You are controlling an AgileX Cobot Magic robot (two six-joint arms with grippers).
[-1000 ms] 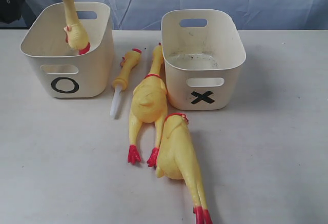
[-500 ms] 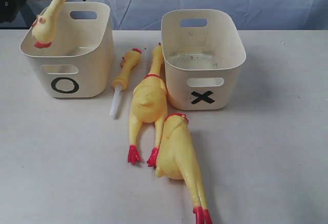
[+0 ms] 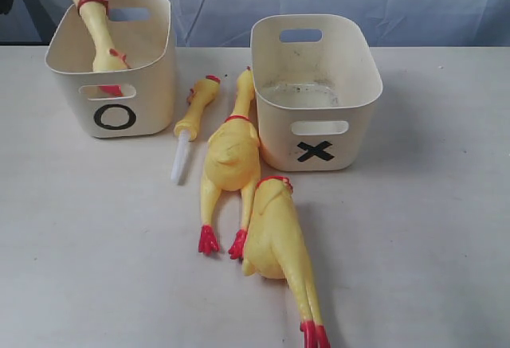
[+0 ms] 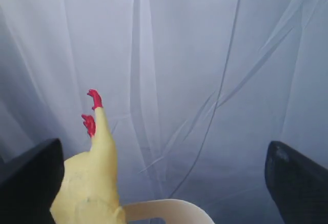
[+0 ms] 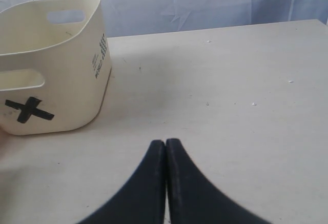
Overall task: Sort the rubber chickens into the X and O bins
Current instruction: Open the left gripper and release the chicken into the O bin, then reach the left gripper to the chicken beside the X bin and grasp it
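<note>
Left jaws wide apart; chicken (image 3: 97, 29) head-down inside O bin (image 3: 151, 89) rim.

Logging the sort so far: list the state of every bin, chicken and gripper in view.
O bin: upright, one chicken inside.
Binned chicken: head down, body sticking above the rim.
X bin: upright, no chicken inside.
Tube chicken: lying on the table.
Middle chicken: lying on the table.
Nearest chicken: lying on the table.
Left gripper: open.
Right gripper: shut, empty.
</note>
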